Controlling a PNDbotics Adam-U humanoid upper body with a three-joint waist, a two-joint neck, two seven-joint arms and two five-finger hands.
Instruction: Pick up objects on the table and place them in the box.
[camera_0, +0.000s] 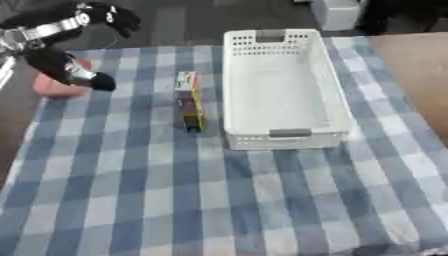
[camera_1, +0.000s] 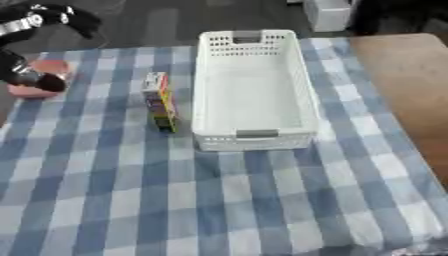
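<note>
The white perforated basket (camera_0: 282, 90) stands lengthwise on the blue-and-white checked cloth (camera_0: 175, 200) that covers the surface, its handle slots at the near and far ends, and as far as I can see nothing lies inside it yet, so the job looks barely begun. Just to its left, apart from its wall, a narrow multicoloured box (camera_0: 188, 101) stands upright on its end, yellow along one edge with a dark lower end; set there, it would need only a short carry sideways over the rim. The work is at the far left corner instead, where a pink rounded thing (camera_0: 54, 86) sits at the cloth's edge, well apart from the basket. The robot's left hand (camera_0: 80, 70) comes in from the upper left, dark fingers (camera_0: 101, 81) reaching across its right side in my view but well above it; they are spread open, not closed round it, though the hand covers part of the pink shape. My guess is that it is going for this outlying piece first because it is nearest that arm. The right hand shows in neither view. The risk I see is the pink thing rolling off the cloth's edge if nudged.
</note>
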